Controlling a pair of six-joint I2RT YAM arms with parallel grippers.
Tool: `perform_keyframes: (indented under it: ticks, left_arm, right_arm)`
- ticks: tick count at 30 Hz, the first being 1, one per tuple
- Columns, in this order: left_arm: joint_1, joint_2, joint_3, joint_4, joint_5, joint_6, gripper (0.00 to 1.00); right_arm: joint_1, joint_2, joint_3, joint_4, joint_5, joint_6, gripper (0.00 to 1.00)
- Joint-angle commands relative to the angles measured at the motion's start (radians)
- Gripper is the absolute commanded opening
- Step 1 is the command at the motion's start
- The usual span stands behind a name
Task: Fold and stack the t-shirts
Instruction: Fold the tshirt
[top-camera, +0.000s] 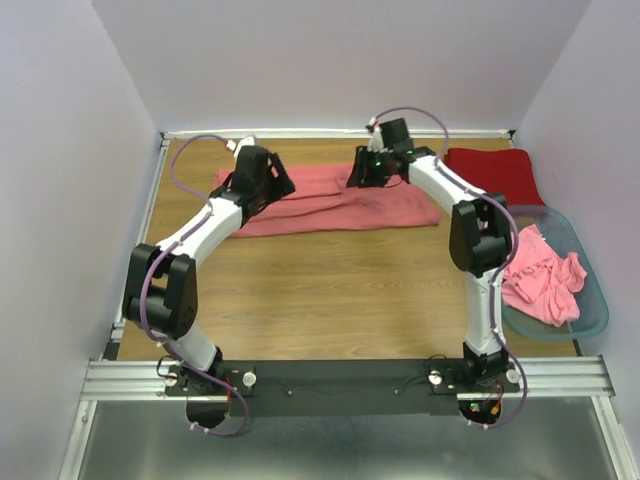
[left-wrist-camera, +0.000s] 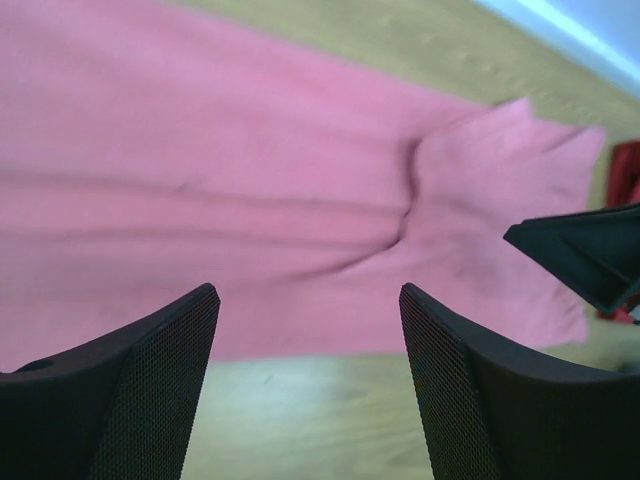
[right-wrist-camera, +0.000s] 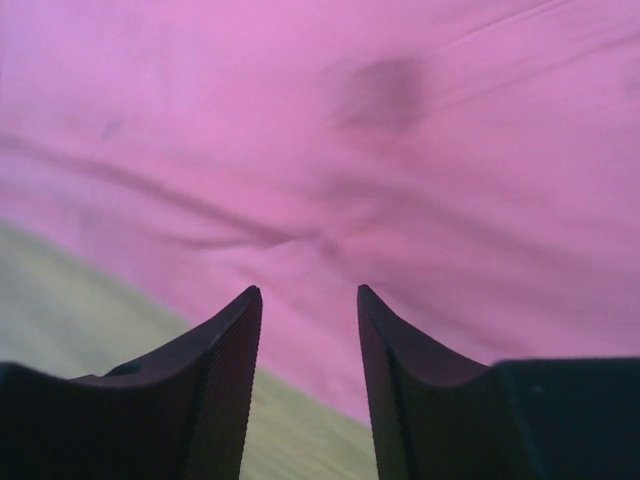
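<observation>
A salmon-pink t-shirt (top-camera: 335, 205) lies folded into a long band across the far part of the table (top-camera: 330, 290). My left gripper (top-camera: 262, 178) hovers over its left end, open, with nothing between the fingers (left-wrist-camera: 170, 380); the same pink t-shirt (left-wrist-camera: 250, 220) fills the left wrist view. Over the band's upper right part, my right gripper (top-camera: 372, 168) is part shut and empty too, just above the pink cloth (right-wrist-camera: 330, 150). A folded deep red t-shirt (top-camera: 492, 172) lies at the far right corner. More pink t-shirts (top-camera: 545, 275) are bunched in the basket.
The oval grey-blue plastic basket (top-camera: 592, 318) stands at the table's right edge, beside the right arm (top-camera: 478, 235). White walls close in the table at the back and both sides. The right gripper's tip (left-wrist-camera: 585, 250) shows at the right of the left wrist view.
</observation>
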Motion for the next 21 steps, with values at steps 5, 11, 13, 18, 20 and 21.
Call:
perform_keyframes:
  ticks: [5, 11, 13, 18, 20, 21]
  left_arm:
    - [0.105, -0.076, -0.275, 0.037, -0.034, -0.019, 0.81]
    - [0.148, -0.103, -0.295, 0.035, -0.031, -0.010, 0.81]
    - [0.153, -0.116, -0.303, 0.035, -0.032, -0.009, 0.80]
    - [0.168, -0.123, -0.321, 0.037, -0.022, -0.010, 0.81]
    - [0.170, -0.123, -0.323, 0.038, -0.019, -0.010, 0.81]
    - [0.170, -0.122, -0.323, 0.040, -0.017, -0.009, 0.81]
  right_arm:
    - [0.143, 0.051, -0.052, 0.099, -0.241, -0.020, 0.49]
    - [0.181, 0.129, -0.022, 0.142, -0.273, 0.024, 0.49]
    - [0.189, 0.141, -0.023, 0.146, -0.272, 0.032, 0.49]
    - [0.195, 0.157, -0.034, 0.149, -0.258, 0.047, 0.49]
    - [0.195, 0.168, -0.026, 0.160, -0.238, 0.051, 0.49]
    - [0.195, 0.172, -0.019, 0.162, -0.231, 0.052, 0.49]
